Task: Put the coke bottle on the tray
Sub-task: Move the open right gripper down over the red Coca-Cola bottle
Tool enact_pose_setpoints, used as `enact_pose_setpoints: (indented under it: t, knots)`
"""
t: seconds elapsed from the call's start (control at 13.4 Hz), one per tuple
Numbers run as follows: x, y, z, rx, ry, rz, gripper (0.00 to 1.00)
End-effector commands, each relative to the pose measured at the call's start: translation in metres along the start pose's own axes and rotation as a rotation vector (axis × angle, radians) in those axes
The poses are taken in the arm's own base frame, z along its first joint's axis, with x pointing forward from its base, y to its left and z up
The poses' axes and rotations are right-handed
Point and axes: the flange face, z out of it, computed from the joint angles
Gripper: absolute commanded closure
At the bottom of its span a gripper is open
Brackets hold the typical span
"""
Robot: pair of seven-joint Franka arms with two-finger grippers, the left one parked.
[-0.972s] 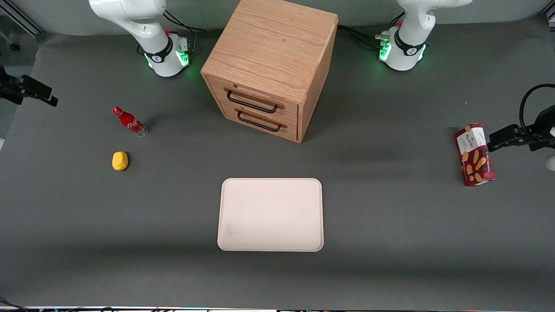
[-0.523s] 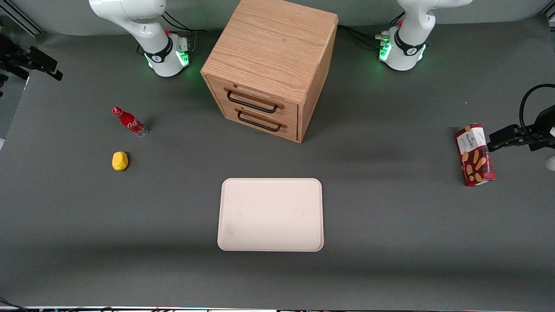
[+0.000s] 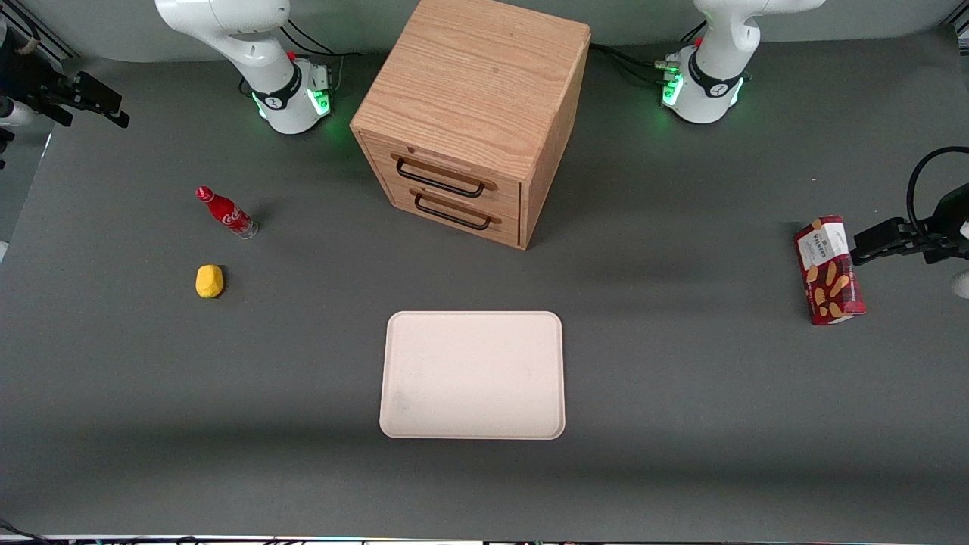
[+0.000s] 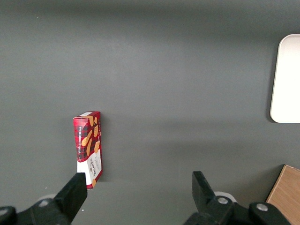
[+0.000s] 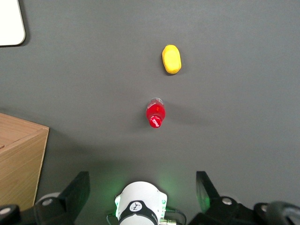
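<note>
**One bottle to reach: approach from above, grip below the cap**

One step is in hand: bringing the gripper (image 5: 143, 194) down onto the bottle (image 3: 226, 213). Nothing is held. The fingers (image 5: 77, 192) stand well apart, high above the table (image 3: 681, 416), at the working arm's end.

Positions, taken from the bottle:

- The bottle stands upright on the table, cap uppermost. It appears tilted in the front view, but the wrist view looks almost straight down onto its cap.
- A lemon (image 3: 210, 281) lies near it, nearer the front camera, not touching.
- The cabinet (image 3: 469, 113) stands well apart from it, toward the table's middle.
- The tray (image 3: 473, 375) lies well apart from it, nearer the front camera than the cabinet, with nothing on it.
- A snack box (image 3: 829, 270) lies at the parked arm's end, out of the way.

Recommended procedure:

1. Centre the gripper over the cap before descending. The bottle is slim, so a small sideways error will probably knock it over.
2. Keep the fingers wide during descent, one on each side of the body.
3. Close on the red body under the neck, not on the cap, where the hold would likely slip.
4. Lift straight up, clear of the lemon.
5. Carry it to the tray's middle and set it down upright before release.
</note>
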Motion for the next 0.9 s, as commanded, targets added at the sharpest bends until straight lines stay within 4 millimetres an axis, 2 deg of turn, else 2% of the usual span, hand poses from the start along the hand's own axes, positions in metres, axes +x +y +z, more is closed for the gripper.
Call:
enact_pose_setpoints:
  t: [0.0,0.22,0.82]
  knots:
    - [-0.001,0.007,0.026,-0.006,0.012,-0.006,0.00]
    - [0.004,0.008,0.054,-0.012,0.017,-0.009,0.00]
    - [0.004,0.003,0.155,0.006,0.036,-0.017,0.00]
